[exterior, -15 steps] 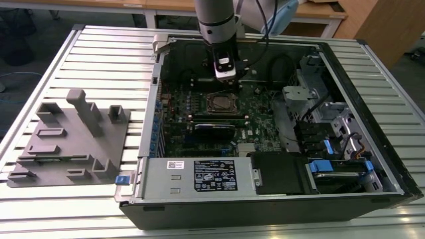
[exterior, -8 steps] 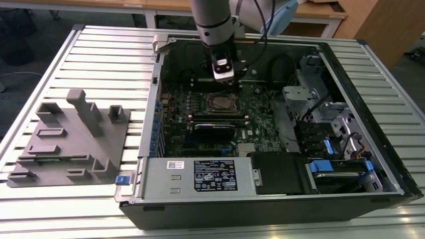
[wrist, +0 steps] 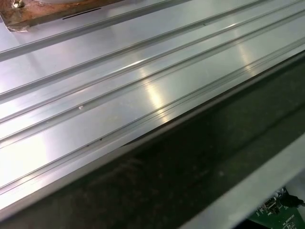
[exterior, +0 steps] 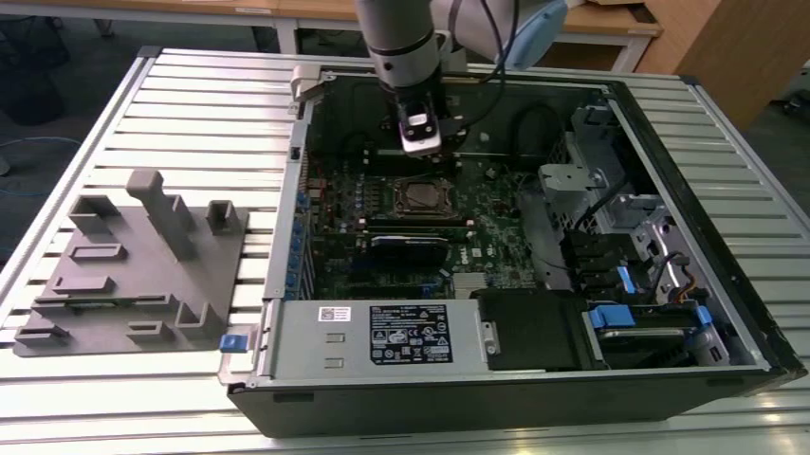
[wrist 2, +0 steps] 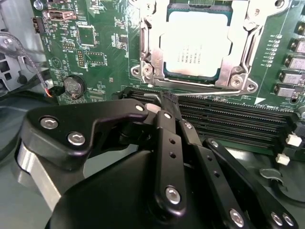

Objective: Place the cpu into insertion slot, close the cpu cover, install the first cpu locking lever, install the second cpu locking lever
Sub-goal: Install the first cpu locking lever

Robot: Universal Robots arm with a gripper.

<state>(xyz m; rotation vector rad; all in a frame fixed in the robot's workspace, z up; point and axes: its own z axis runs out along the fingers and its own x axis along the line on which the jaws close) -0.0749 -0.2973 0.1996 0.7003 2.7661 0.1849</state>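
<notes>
We see the cpu (wrist 2: 195,45) seated in the insertion slot (exterior: 418,197), the cpu cover (wrist 2: 148,52) lying down over its edges. The end effector (wrist 2: 167,101) is pinched narrow, its tips at the wire locking lever (wrist 2: 209,87) beside the socket.

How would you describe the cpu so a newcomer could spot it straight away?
Inside the open computer case, on the green motherboard, find the square metal frame, the cpu cover. The cpu is the pale silvery square showing through its window, unlike the long black slots beside it.
</notes>
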